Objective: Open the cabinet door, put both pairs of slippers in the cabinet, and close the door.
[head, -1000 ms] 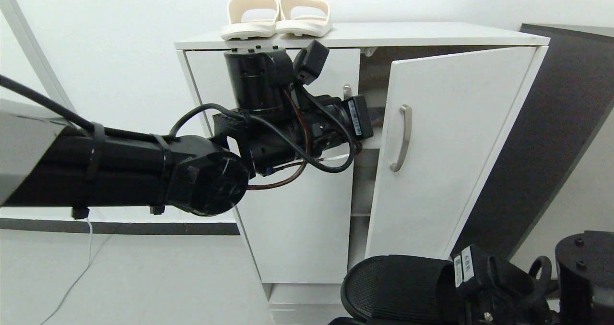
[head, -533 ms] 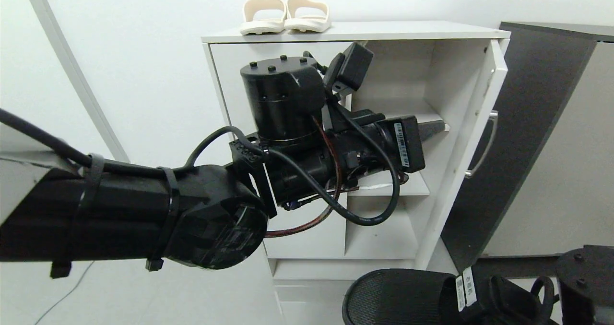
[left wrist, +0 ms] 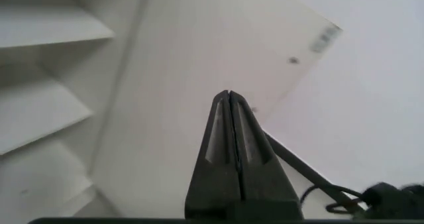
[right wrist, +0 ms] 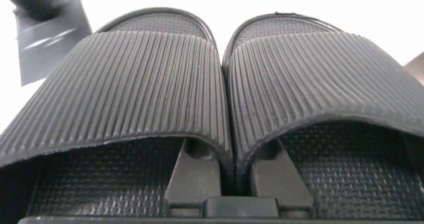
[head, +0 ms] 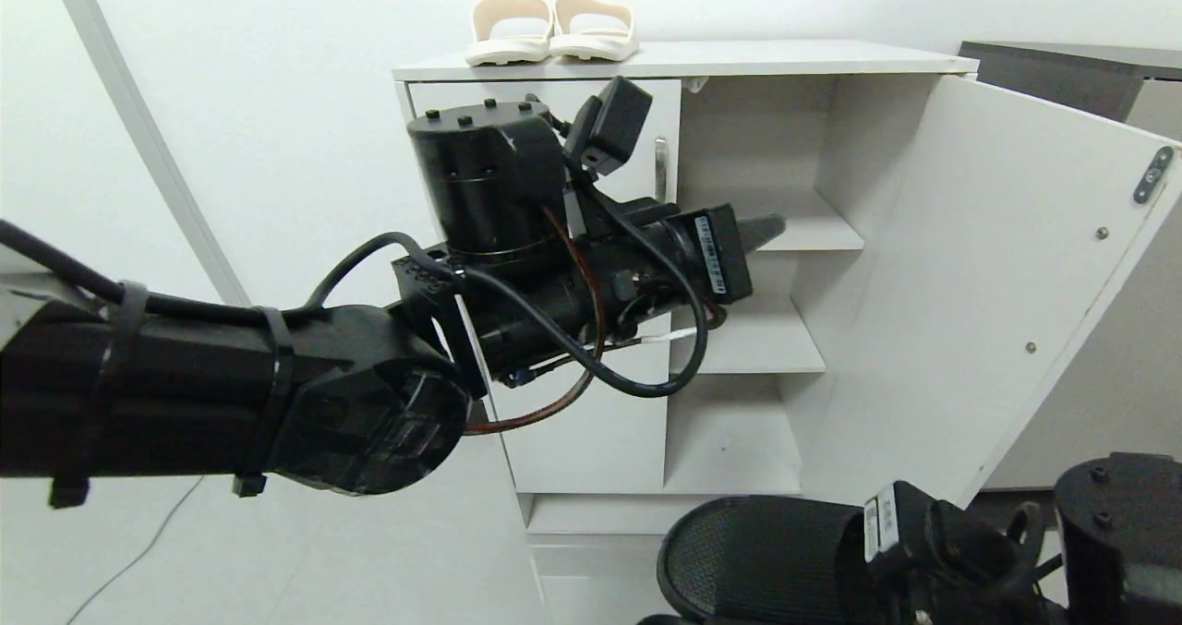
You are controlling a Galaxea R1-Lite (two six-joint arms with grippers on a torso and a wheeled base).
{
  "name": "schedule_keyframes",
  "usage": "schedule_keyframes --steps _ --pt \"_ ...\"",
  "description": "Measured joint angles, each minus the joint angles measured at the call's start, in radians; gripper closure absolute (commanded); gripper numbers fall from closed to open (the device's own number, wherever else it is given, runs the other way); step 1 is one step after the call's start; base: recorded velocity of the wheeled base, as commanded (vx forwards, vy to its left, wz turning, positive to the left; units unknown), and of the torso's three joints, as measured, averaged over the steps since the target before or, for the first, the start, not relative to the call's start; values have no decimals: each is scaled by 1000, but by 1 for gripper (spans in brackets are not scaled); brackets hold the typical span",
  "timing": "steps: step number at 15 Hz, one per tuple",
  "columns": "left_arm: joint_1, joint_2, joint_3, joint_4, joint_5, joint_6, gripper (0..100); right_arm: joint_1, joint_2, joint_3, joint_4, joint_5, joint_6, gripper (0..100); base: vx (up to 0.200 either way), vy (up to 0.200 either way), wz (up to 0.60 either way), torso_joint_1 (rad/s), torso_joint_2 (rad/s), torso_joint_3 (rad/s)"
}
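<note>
White wall is backing a white cabinet [head: 572, 450], which is standing with its right-hand door [head: 979, 283] wide open, angled out toward 3 o'clock and baring the shelves [head: 757, 353] inside. At 9 o'clock the left arm is stretching across the cabinet front. Its left gripper [head: 774, 228] is pointing toward 3 o'clock at the opening, jaws pressed together on nothing. At 5 o'clock the right gripper [right wrist: 230, 181] is pinching a pair of black slippers [head: 766, 560] held side by side. Cream slippers [head: 551, 30] are sitting on the cabinet top at 12 o'clock.
</note>
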Motion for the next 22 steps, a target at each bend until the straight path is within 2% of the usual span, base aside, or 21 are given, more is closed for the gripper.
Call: schedule_keyframes --steps 1,3,4,6,9,12,14,16,17,19,22 --pt "23 -29 21 12 16 17 100 -19 26 -32 0 -69 29 100 0 0 0 0 0 0" --pt "86 -114 94 90 59 90 100 -53 93 -126 -1 -260 149 100 0 0 0 0 0 0" --pt "121 -167 139 139 98 129 100 -65 128 -172 -1 -332 198 100 0 0 0 0 0 0" --pt "201 -300 252 227 200 178 100 -101 195 -246 -2 -432 232 100 0 0 0 0 0 0" --pt "346 -549 452 317 324 212 100 -142 255 -287 -2 -450 237 100 0 0 0 0 0 0" --pt "494 -830 676 394 394 241 100 -150 281 -286 -1 -452 233 100 0 0 0 0 0 0" --pt "596 -1026 798 473 426 283 100 -152 288 -284 -2 -452 232 100 0 0 0 0 0 0" --pt "680 -1215 889 576 465 339 100 -151 292 -283 -1 -452 230 100 0 0 0 0 0 0" --pt "713 -1314 929 624 477 368 100 -149 293 -283 -2 -452 230 100 0 0 0 0 0 0" --pt "757 -1472 1006 697 496 406 100 -143 297 -283 -3 -452 230 100 0 0 0 0 0 0" --pt "783 -1646 1101 735 501 422 100 -138 303 -281 -10 -452 230 100 0 0 0 0 0 0"
